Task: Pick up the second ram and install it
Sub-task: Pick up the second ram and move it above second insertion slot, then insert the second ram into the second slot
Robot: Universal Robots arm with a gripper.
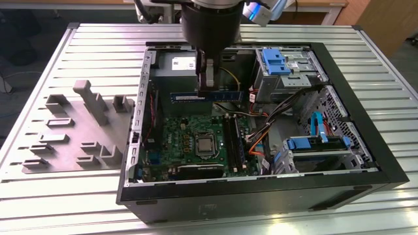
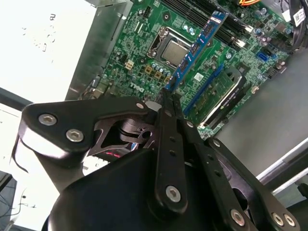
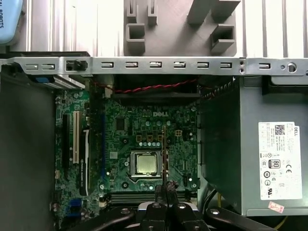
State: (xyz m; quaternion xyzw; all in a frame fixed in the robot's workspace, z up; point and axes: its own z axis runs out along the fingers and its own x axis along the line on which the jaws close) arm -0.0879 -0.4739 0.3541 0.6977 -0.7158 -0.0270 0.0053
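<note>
Exterior view shows my gripper [image 1: 205, 89] clamped on the ram [image 1: 225, 95], pinching it near the middle of its length. The stick hangs level, inside the open side of the case [image 1: 261, 193]. It sits clear above the board [image 1: 189, 139], over the middle of the board, short of the supply [image 1: 176, 66], and touches nothing but the fingers. The fixture [image 1: 72, 132] lies outside the case, well apart.

In the second wrist view the ram [image 2: 195, 48] runs straight out from the closed gripper [image 2: 168, 96], its blue face toward the camera. In the first wrist view I see the ram [image 3: 164, 149] edge-on, a thin line just beside the CPU [image 3: 146, 162], with the gripper [image 3: 166, 190] nipped tight on it.

I judge the pick-up done and the carry to the socket in hand; nothing is seated yet. The slots [image 1: 234, 139] lie along the board edge nearest the drive bays, and the ram looks set crosswise to them. The first wrist view agrees, with the slots [image 3: 139, 196] running across the stick's line.

Seating it calls for turning the stick into line with a free slot, centring it over that slot and pressing down evenly. The slots are dim and partly hidden by cables, so I cannot tell which of them is free.
</note>
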